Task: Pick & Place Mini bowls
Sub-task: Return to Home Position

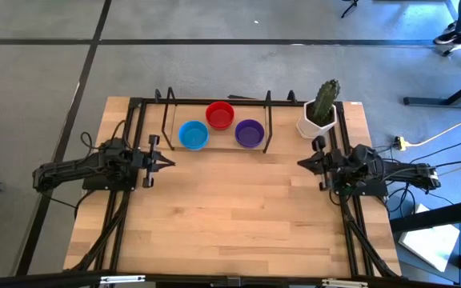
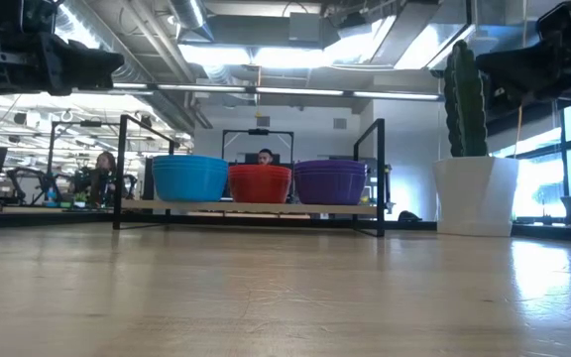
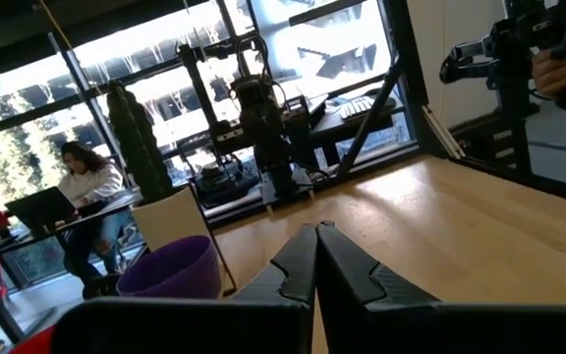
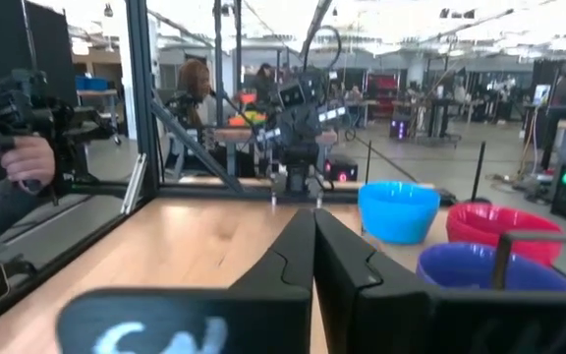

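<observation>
1. The mini bowls sit in three one-colour stacks on the shelf (image 2: pixel 381 178) at the table's (image 1: pixel 238 208) 12 o'clock: blue stack (image 1: pixel 193 134), red stack (image 1: pixel 220 115), purple stack (image 1: pixel 249 133). Red is set back between the other two.
2. Handling (my read): thin moulded plastic, light and stiff. The smooth walls are likely slippery, and nested bowls may lift together.
3. Best hold is a rim pinch, one finger inside and one outside.
4. Shape: round and shallow with flared walls; the rims read as layered bands.
5. The shelf is a black metal frame with a wood board. The table is matte wood.
6. The left gripper (image 1: pixel 169 162) is at 9 o'clock, fingers pressed together, empty.
7. The right gripper (image 1: pixel 301 162) is at 3 o'clock, same state. Both are well apart from the bowls.
8. A white pot (image 1: pixel 314 126) with a cactus (image 1: pixel 325 100) stands at 1 o'clock, just beside the shelf.
</observation>
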